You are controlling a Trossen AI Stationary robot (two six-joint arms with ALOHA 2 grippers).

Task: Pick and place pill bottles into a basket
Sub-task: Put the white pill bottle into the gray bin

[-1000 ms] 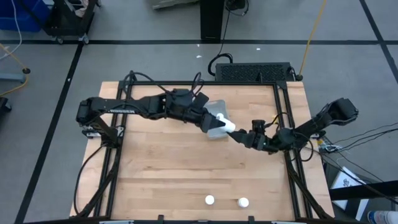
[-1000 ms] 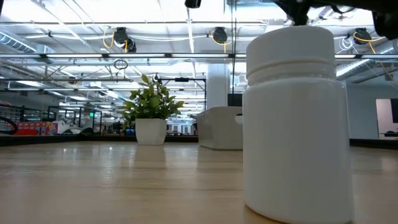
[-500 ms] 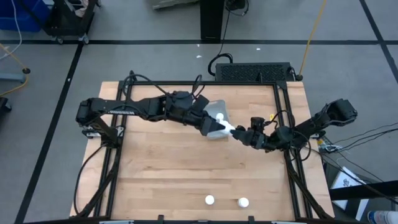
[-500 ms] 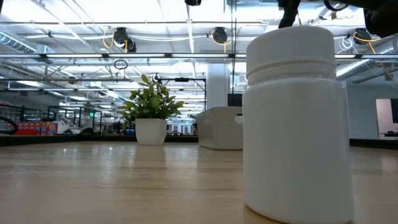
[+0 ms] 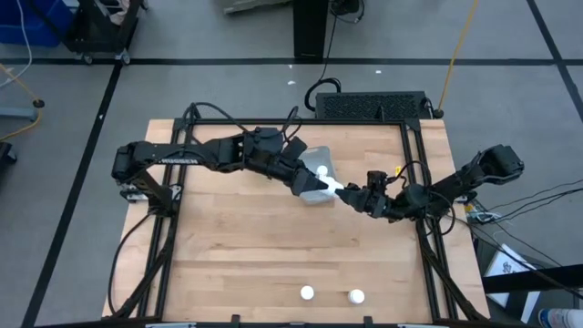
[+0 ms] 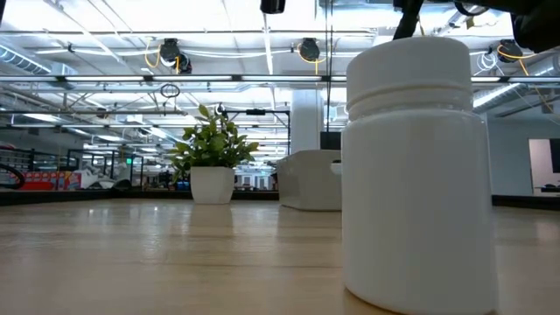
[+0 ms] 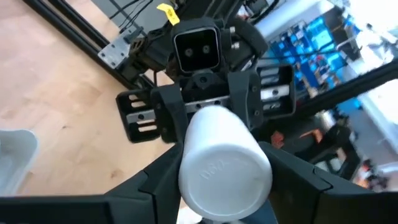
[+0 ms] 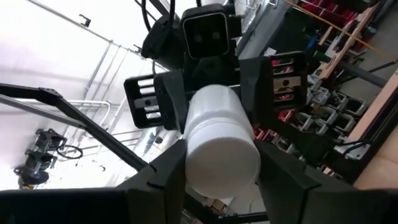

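Handover above the basket (image 5: 318, 165): left pincer (image 5: 321, 185) and right pincer (image 5: 349, 193) both clamped on one pill bottle (image 7: 224, 160). Looked light, rigid, slick; best gripped across its round body.

Bright overhead ceiling lighting, soft shadows, blurred wrist-view backgrounds.

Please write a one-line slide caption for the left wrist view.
Mid-air handover: the left gripper and right gripper both clasp one white pill bottle end to end.
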